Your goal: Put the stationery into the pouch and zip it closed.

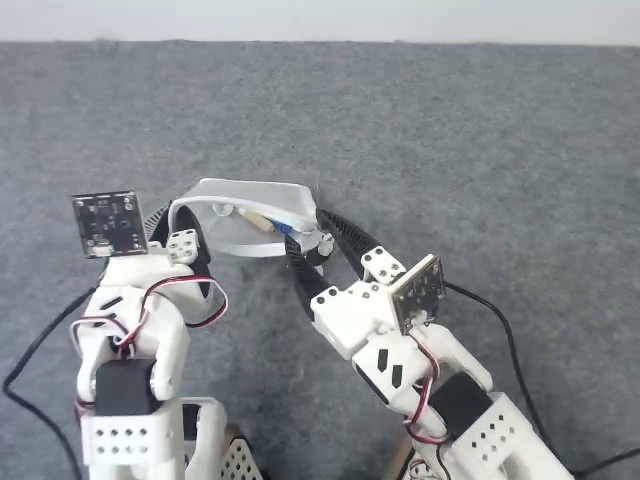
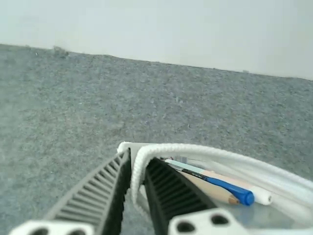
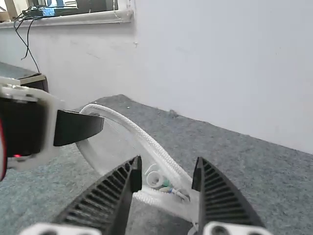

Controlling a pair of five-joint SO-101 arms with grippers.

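— Where was the pouch [image 1: 245,187]?
— Held above the grey mat [image 1: 480,150], unzipped, pens [image 2: 230,190] inside (it sat between both arms). The left gripper [image 2: 137,159] pinched its rim; the right gripper [image 3: 167,169] stood spread around the zip end.

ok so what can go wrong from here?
Right gripper is open around the zipper pull; it could close on the pouch rim instead. Left gripper pinches only that rim, so pulling the zip could slip it free. The blue pen lies near the opening and might snag.
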